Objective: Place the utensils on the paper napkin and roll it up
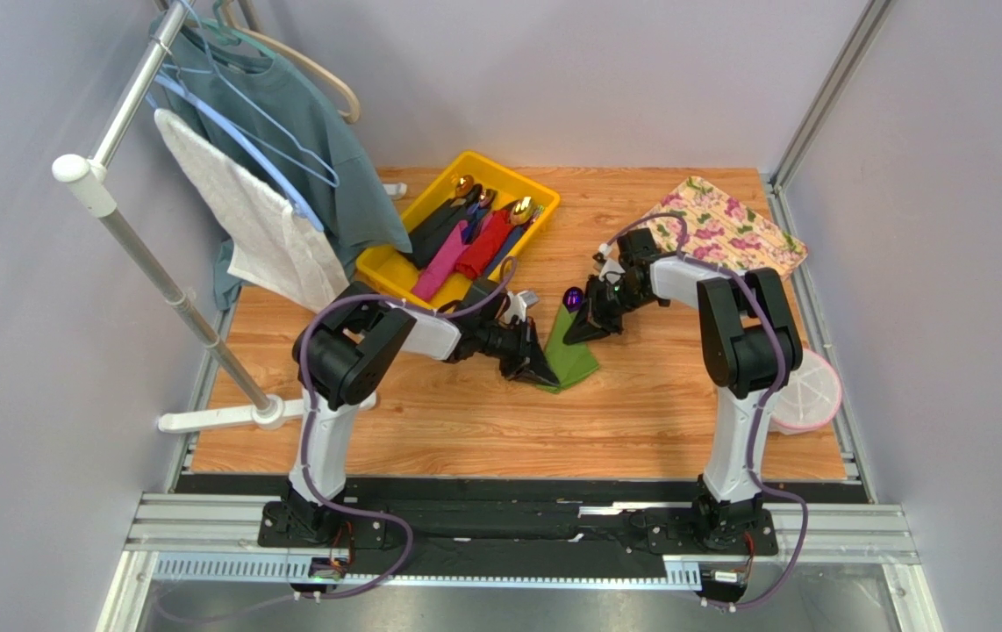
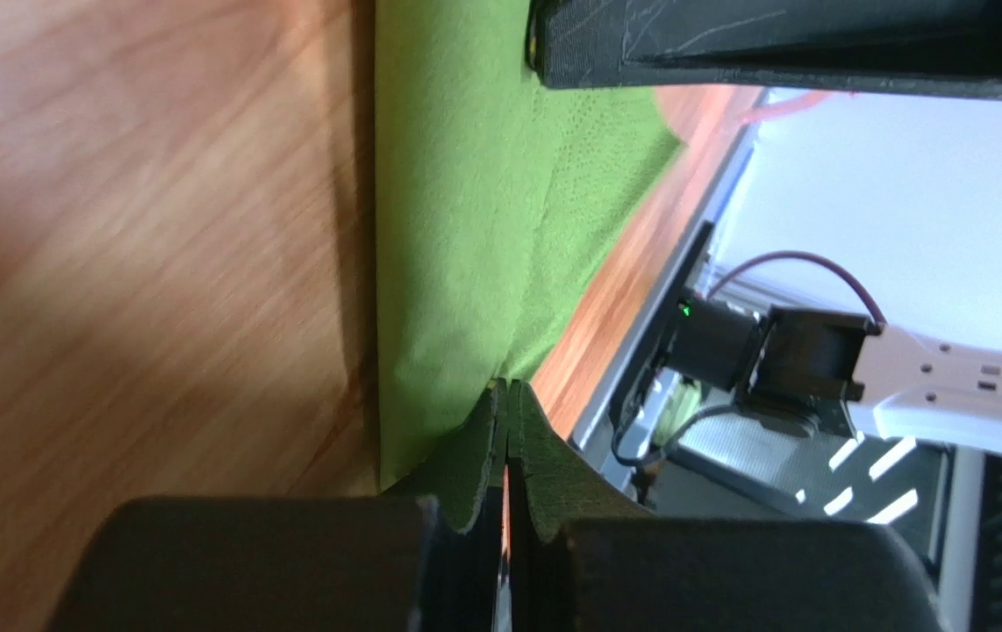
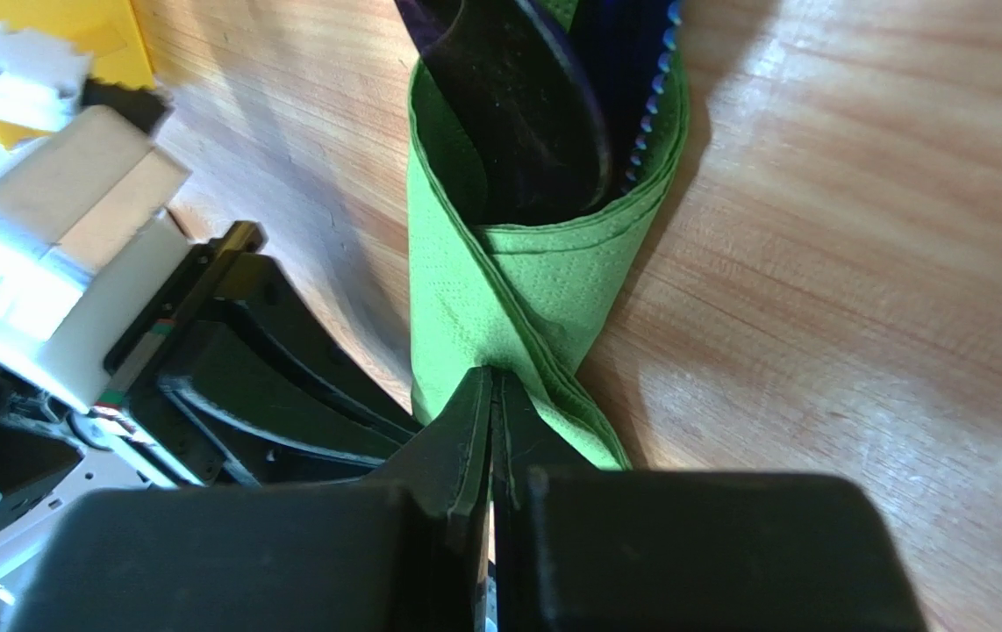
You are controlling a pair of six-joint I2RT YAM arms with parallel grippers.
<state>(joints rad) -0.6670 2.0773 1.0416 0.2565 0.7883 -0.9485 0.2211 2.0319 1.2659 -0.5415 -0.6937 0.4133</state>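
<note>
White-and-black jointed left arm and matching right arm trail purple cables. Wrist-view fingers, at six o'clock, look matte black, perhaps textured.

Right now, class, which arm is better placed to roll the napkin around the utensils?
Probably right: the right gripper pinches the napkin fold already wrapped over the utensils; the left gripper only pinches a flat edge.

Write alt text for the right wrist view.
The right tool is pinched shut on a green paper napkin rolled around dark utensils, which stick out of its far end. The bundle lies on a wooden table.
</note>
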